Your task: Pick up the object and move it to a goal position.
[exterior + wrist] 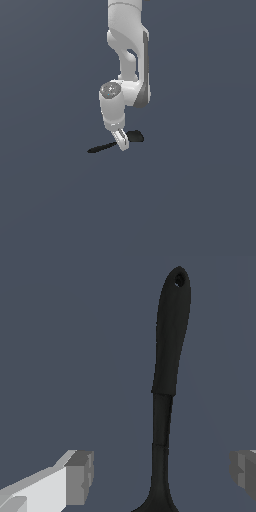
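1. Fingers [80, 476] spread wide apart, one either side of the spoon [167, 381], not touching it.
2. Spoon lies flat on the grey counter [200, 200]; handle toward 8 o'clock in the exterior view, bowl at 2 o'clock.
3. Gripper [121, 141] low over its middle; bare counter all round.

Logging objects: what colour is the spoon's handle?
All black spoon, clearest in the wrist view.
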